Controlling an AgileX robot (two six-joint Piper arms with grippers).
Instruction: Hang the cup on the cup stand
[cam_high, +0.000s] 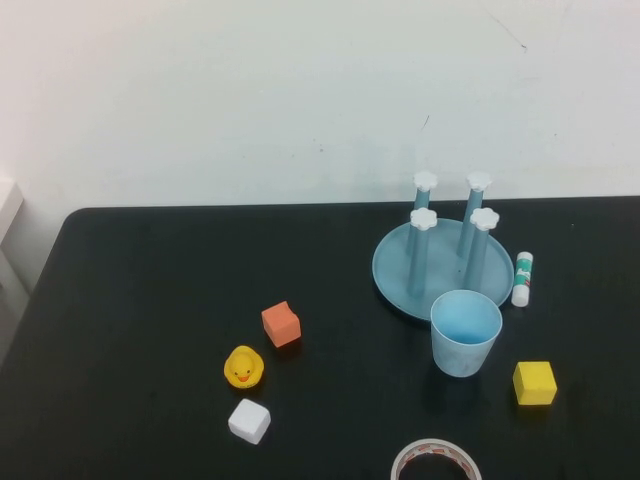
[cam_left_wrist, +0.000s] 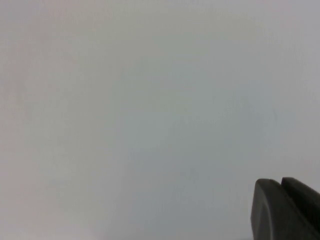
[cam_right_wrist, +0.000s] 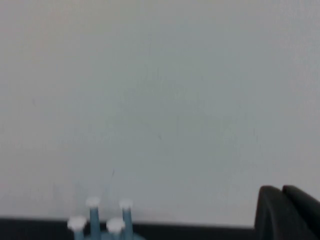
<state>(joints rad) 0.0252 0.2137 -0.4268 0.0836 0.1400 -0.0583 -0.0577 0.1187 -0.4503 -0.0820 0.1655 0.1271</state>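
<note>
The light blue cup stands upright and open-mouthed on the black table, just in front of the cup stand. That stand is a round blue dish with upright posts topped by white flower caps; its post tops also show in the right wrist view. Neither arm appears in the high view. My left gripper is shut and faces a blank white wall. My right gripper is shut too, empty, raised and pointing toward the wall above the stand.
On the table lie an orange cube, a yellow duck, a white cube, a yellow cube, a glue stick beside the stand, and a tape roll at the front edge.
</note>
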